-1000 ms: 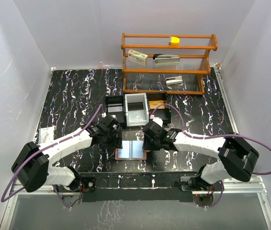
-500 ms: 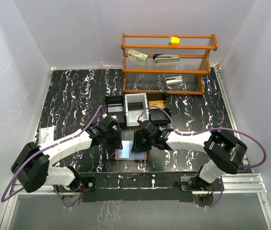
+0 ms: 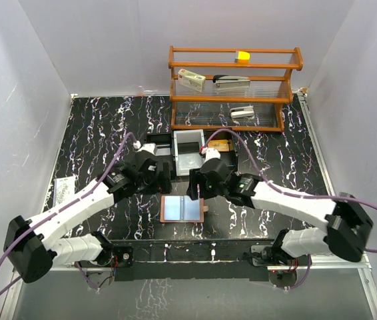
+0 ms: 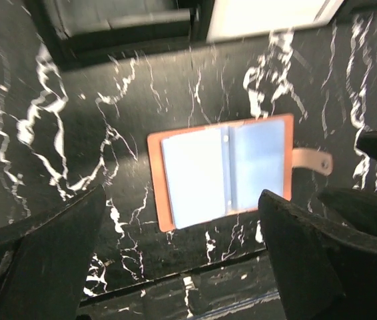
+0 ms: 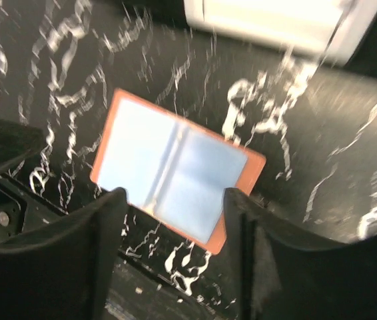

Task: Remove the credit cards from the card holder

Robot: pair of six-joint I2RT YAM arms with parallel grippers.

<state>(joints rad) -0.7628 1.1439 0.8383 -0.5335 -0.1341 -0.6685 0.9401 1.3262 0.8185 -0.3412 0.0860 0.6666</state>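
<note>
Salmon-pink leather-like card holder [image 3: 183,208] is lying open and flat on the black, white-veined bench [image 3: 95,133], at 6 o'clock from the black three-part tray [image 3: 160,145] and close to the bench's near edge. Its two inner panels are showing smooth pale blue faces, the right one a shade deeper; whether these are pocket linings or cards I cannot tell. A small rounded snap tab [image 4: 312,161] is sticking out from its 3 o'clock edge.

Left claw [image 3: 163,179] is hovering at 10 o'clock from the holder, its blocky black fingers [image 4: 38,250] spread wide and gripping nothing. Right claw [image 3: 195,189] is hanging at 1 o'clock from the holder, its jaws parted too and empty.

In the tray's right compartment a flat yellow-orange card [image 3: 220,145] is resting, partly hidden by the right arm's purple cable. At 12 o'clock a slatted wooden shelf [image 3: 235,67] is standing against the back wall.
</note>
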